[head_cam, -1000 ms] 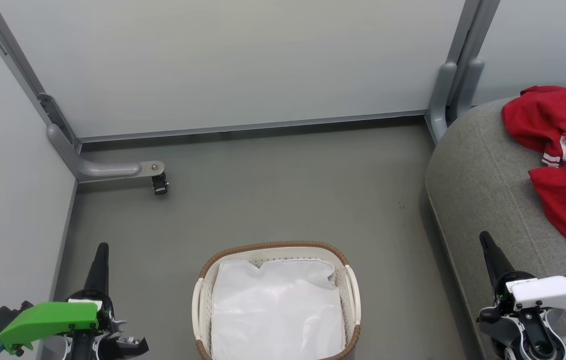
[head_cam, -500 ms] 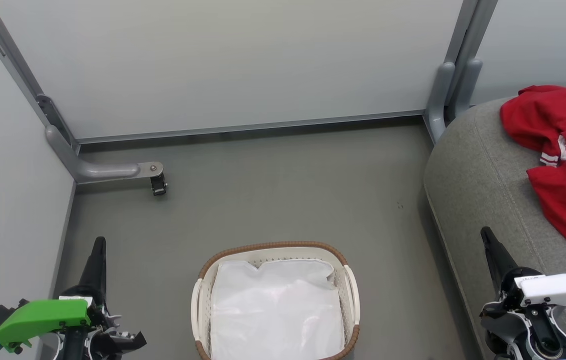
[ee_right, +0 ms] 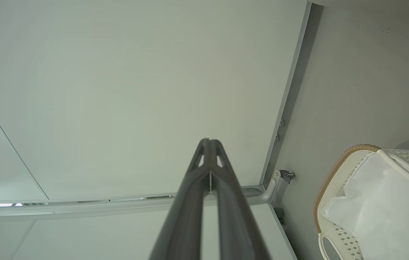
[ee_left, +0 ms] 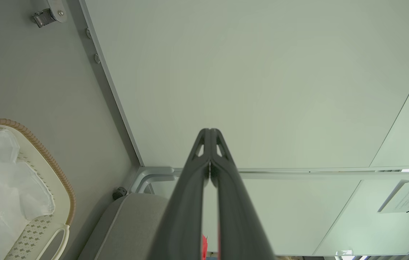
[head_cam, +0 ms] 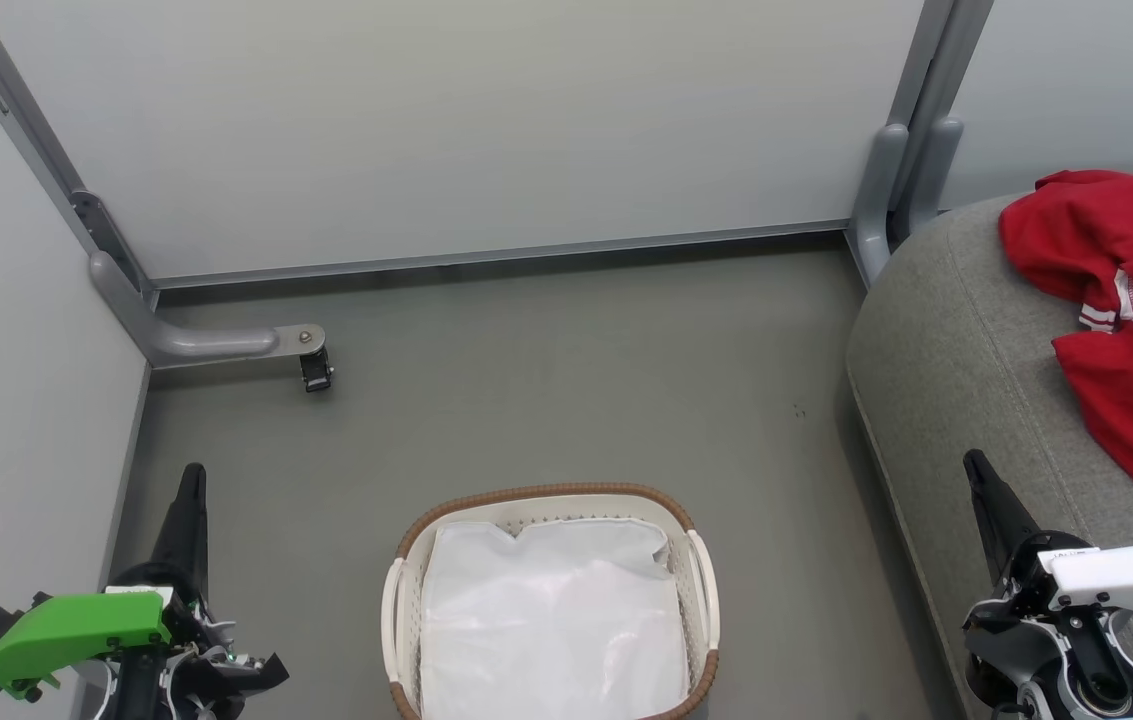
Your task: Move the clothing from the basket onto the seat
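The red clothing [head_cam: 1116, 290] with white panels and striped trim lies crumpled on the grey seat [head_cam: 956, 370] at the right. The white basket [head_cam: 404, 600] with its brown rim stands on the floor at bottom centre, holding a plain white liner cloth [head_cam: 551, 625]. My left gripper [head_cam: 192, 472] is shut and empty at the lower left, left of the basket. My right gripper [head_cam: 972, 460] is shut and empty at the lower right, over the seat's front edge. Each wrist view shows its gripper's tips pressed together: the left gripper [ee_left: 209, 130], the right gripper [ee_right: 209, 141].
Pale partition walls close the space behind and on the left. A grey partition foot with a caster [head_cam: 314, 372] juts onto the floor at the left. Another grey post [head_cam: 881, 190] stands at the seat's back corner. Grey floor [head_cam: 566, 400] lies between basket and walls.
Both grippers have drifted slightly up the view, and the left arm's green housing has shifted slightly up and to the left. The basket, the clothing and the seat stay put.
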Robot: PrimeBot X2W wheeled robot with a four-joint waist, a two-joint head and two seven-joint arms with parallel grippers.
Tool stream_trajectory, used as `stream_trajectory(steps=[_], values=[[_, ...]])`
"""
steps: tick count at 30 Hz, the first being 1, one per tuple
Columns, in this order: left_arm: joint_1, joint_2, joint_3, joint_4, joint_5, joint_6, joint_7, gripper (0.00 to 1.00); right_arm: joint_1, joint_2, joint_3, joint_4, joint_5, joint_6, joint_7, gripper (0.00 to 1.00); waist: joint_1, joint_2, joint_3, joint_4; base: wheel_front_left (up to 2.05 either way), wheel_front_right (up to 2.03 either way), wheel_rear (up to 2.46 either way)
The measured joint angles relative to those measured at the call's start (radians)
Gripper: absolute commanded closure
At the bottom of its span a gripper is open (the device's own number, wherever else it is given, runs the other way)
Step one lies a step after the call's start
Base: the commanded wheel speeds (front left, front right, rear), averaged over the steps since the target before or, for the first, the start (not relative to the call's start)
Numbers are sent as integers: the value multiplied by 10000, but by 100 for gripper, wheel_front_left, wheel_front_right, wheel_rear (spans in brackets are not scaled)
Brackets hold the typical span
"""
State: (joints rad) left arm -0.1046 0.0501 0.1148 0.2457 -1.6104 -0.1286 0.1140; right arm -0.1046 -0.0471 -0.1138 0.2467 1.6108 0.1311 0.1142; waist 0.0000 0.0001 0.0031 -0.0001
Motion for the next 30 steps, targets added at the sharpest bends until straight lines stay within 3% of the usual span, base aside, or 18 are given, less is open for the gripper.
stream_trajectory(steps=[30], values=[[0, 0, 0, 0, -8, -2, 2, 100, -3, 0, 0, -2, 2, 0, 0, 100, 0, 0, 0, 0, 0, 0, 0]])
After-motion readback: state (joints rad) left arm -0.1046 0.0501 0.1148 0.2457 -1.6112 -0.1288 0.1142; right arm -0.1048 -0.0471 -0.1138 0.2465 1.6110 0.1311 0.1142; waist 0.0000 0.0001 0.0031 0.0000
